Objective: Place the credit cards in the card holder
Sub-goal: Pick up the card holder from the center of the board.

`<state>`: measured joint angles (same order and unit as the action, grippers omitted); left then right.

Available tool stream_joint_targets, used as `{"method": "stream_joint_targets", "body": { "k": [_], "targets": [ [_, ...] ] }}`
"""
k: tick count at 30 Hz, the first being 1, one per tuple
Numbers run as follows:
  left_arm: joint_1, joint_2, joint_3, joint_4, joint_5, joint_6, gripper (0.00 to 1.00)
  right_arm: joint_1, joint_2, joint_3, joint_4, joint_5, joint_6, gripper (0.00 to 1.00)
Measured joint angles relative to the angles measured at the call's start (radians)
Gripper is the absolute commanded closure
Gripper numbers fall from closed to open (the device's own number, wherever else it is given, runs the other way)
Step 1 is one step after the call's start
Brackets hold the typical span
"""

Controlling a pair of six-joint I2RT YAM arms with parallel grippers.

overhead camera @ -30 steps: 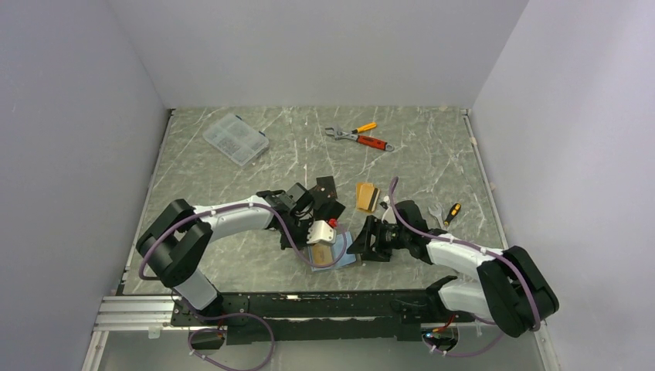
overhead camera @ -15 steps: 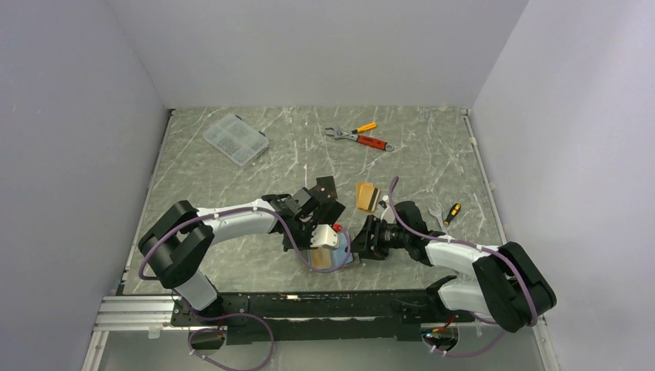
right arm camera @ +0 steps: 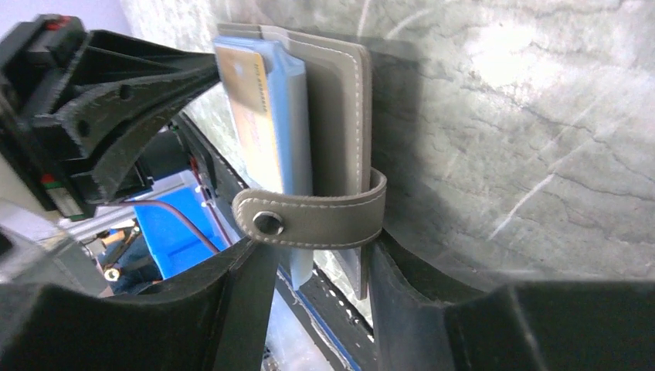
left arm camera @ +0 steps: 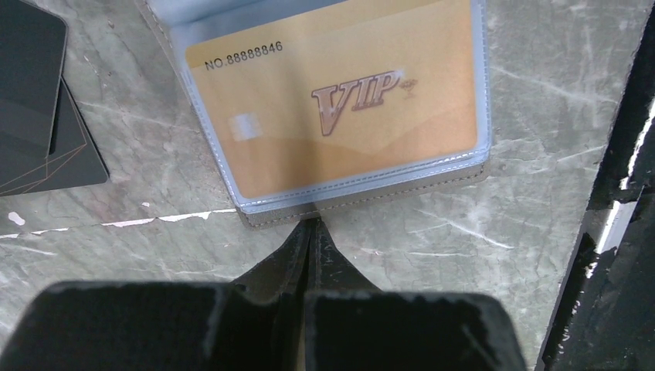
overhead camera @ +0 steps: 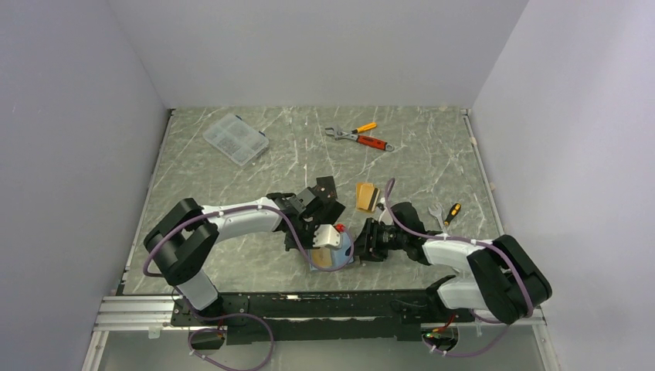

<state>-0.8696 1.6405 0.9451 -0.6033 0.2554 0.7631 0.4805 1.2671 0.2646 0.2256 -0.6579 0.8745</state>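
Top view: the card holder (overhead camera: 334,255) lies open on the desk (overhead camera: 432,162); judged light and floppy, best taken by its stitched edge. Left wrist: the left tool (left arm camera: 309,232) is closed, tips touching that edge beside the sleeved gold card (left arm camera: 340,100). Right wrist: the right tool (right arm camera: 317,246) straddles the snap tab (right arm camera: 309,218), half-wide; whether it grips cannot be told.

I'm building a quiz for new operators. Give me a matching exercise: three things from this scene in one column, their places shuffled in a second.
Things:
1. clear plastic compartment box
2. gold plastic VIP card
3. two black plastic cards

Places:
A. in a clear sleeve of the taupe-grey leather-like wallet
B. overlapping, bare on the green marbled table beside that wallet
C. far left part of the table

Pairs: 1-C, 2-A, 3-B.
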Motion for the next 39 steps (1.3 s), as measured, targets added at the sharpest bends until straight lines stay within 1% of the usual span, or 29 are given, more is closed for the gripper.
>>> {"method": "stream_joint_targets", "body": {
  "k": [2,4,10,12,14,17,22,27,31,35,39],
  "targets": [
    [-0.001,0.007,0.010,-0.007,0.000,-0.001,0.97,0.010,0.025,0.000,0.000,0.004,-0.003,0.58],
    [-0.003,0.008,0.011,-0.007,0.000,-0.001,0.97,0.019,0.044,0.000,-0.001,0.009,-0.003,0.63],
    [-0.003,0.009,0.011,-0.007,0.001,0.000,0.97,0.032,0.048,-0.001,0.008,0.034,-0.001,0.70],
    [-0.003,0.012,0.016,-0.011,0.001,0.000,0.97,0.032,0.048,-0.001,0.016,0.041,0.003,0.75],
    [-0.003,0.014,0.019,-0.014,0.002,0.000,0.98,0.033,0.048,-0.001,0.023,0.048,0.008,0.82],
    [-0.003,0.018,0.024,-0.018,0.005,0.000,0.97,0.034,0.047,0.000,0.029,0.053,0.009,0.99],
    [0.034,0.019,0.046,-0.029,0.039,-0.006,0.96,0.050,0.013,0.029,-0.028,0.091,-0.007,1.00],
    [0.187,-0.011,0.103,-0.028,0.140,-0.052,0.93,0.086,-0.119,0.087,-0.166,0.171,-0.052,1.00],
    [0.339,-0.088,0.113,-0.006,0.245,-0.114,0.90,0.151,-0.211,0.179,-0.305,0.235,-0.105,1.00],
    [0.482,-0.134,0.127,0.028,0.401,-0.204,0.89,0.244,-0.257,0.323,-0.444,0.289,-0.167,1.00],
    [0.570,-0.137,0.144,0.060,0.540,-0.267,0.87,0.320,-0.275,0.479,-0.559,0.309,-0.222,1.00]
  ]
}}
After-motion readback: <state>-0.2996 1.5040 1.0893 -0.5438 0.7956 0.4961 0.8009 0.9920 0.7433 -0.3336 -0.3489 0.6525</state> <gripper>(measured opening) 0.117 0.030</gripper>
